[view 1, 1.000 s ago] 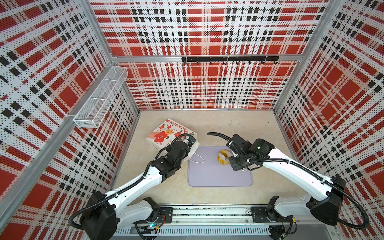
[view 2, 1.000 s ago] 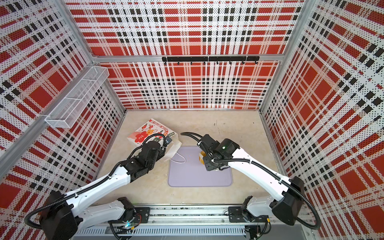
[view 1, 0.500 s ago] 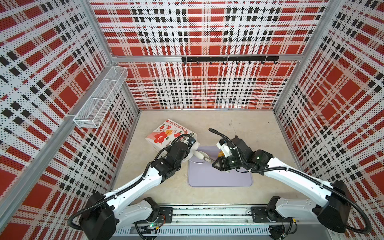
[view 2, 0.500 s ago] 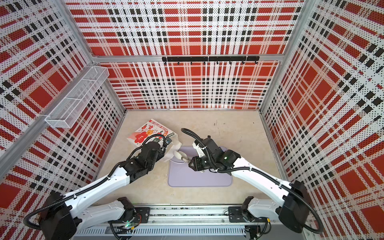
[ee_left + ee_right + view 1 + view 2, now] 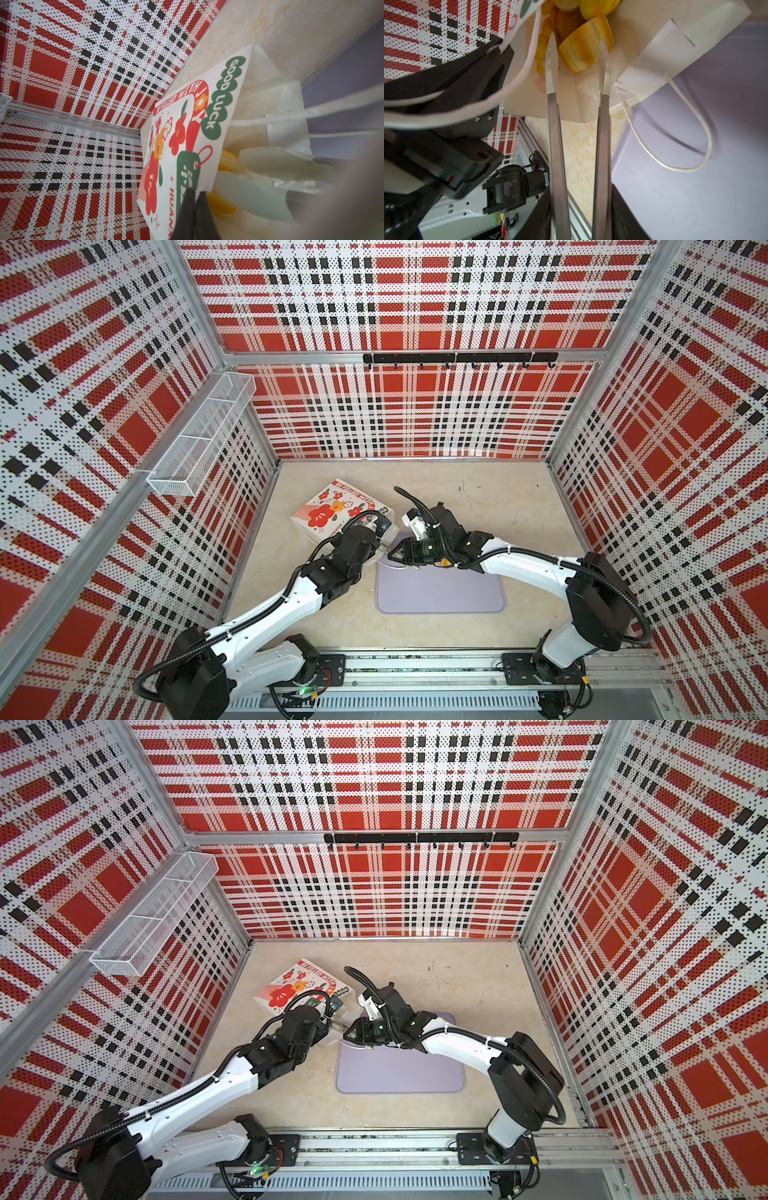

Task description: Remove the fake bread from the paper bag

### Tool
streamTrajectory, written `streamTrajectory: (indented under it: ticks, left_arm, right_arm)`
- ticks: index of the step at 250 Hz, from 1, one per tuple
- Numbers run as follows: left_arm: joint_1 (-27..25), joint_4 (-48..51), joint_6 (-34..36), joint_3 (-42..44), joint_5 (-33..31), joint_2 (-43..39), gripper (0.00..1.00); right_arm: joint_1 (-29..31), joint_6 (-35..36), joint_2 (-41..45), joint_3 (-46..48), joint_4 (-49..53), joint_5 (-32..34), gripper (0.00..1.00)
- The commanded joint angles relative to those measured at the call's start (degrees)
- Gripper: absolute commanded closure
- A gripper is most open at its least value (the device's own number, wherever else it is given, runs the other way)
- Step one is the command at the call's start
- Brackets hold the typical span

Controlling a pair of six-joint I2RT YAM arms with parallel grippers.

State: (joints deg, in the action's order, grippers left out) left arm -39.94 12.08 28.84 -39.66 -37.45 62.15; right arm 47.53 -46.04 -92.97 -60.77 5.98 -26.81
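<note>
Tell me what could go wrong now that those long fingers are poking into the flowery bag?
The right gripper straddles a glossy striped bread with thin tips only; on closing, it might squirt away. The left gripper pinches just the rim of the paper bag, so a tug could tear or drag it. A loose cord handle hangs beside the right gripper and may snag.

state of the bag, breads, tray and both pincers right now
white flower-print paper bag, lying on its side, mouth held open
glossy yellow toy breads, inside the bag's mouth
flat lavender tray, bag's cord handle lying on it
left pincer, shut on the bag's rim
right pincer, open, tips astride one bread
</note>
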Motion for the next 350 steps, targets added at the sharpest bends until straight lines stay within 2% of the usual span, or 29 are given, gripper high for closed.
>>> streamTrajectory:
  ticks: [1, 52, 106, 121, 155, 192, 261, 325, 350]
  left_arm:
    - [-0.2, -0.2, -0.8, 0.6, -0.1, -0.7, 1.0]
    - [-0.3, -0.2, -1.0, 0.8, 0.1, -0.8, 1.0]
    - [-0.3, -0.5, -1.0, 1.1, 0.3, -0.8, 1.0]
    - [-0.3, -0.5, -1.1, 1.1, 0.4, -0.7, 1.0]
    - [-0.3, -0.6, -1.1, 1.1, 0.4, -0.7, 1.0]
    - [-0.3, -0.6, -1.4, 1.2, 0.4, -1.1, 1.0]
    - [-0.3, -0.7, -1.9, 0.7, 0.2, -1.0, 1.0]
    - [-0.4, -0.7, -2.6, 0.5, 0.2, -1.2, 1.0]
    - [-0.2, -0.8, -2.4, 0.3, 0.4, -0.9, 1.0]
  right_arm:
    - [0.1, -3.4, -1.1, -2.0, -6.2, -1.1, 0.58]
    - [0.8, -2.0, -3.4, -3.7, -1.9, 0.3, 0.55]
    - [1.2, -3.3, -6.7, -4.8, -6.2, -2.2, 0.55]
    - [1.4, -3.3, -7.6, -5.5, -6.9, -2.8, 0.6]
    - [1.6, -3.6, -7.5, -5.3, -7.9, -3.6, 0.82]
    - [1.9, 0.0, -1.7, -3.5, -1.2, -0.7, 1.0]
    - [2.0, 5.7, 11.9, -0.1, 14.8, 6.5, 1.0]
    - [1.9, 7.2, 24.2, 2.8, 27.7, 12.1, 1.0]
    - [1.9, 6.8, 26.7, 4.7, 28.9, 12.9, 1.0]
